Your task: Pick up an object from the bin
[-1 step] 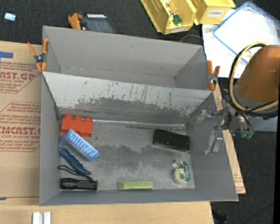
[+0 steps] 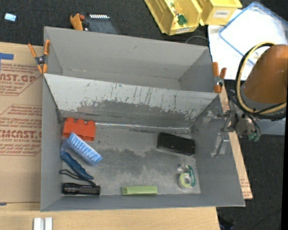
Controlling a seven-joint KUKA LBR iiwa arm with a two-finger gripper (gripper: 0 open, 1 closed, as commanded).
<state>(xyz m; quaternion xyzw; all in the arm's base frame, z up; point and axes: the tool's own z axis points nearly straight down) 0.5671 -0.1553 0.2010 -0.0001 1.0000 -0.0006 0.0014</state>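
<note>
Along the left wall of the grey metal bin [image 2: 137, 59] lie an orange plastic toy brick [image 2: 79, 129], stiff and light, and a blue bristled brush [image 2: 84, 148]. In the front left corner lies a black cylindrical torch [image 2: 80, 189], probably heavier and apt to roll. A flat green plastic bar [image 2: 139, 190] lies by the front wall, too low for an easy hold. Right of centre, a black rectangular case [image 2: 176, 143] looks rigid and is best taken across its short sides. Near the front right corner sits a clear-and-green tape roll [image 2: 186, 178], light and likely slippery. The gripper [image 2: 221, 144] hangs at the right wall, nearest the case; whether it is open or closed I cannot tell.
</note>
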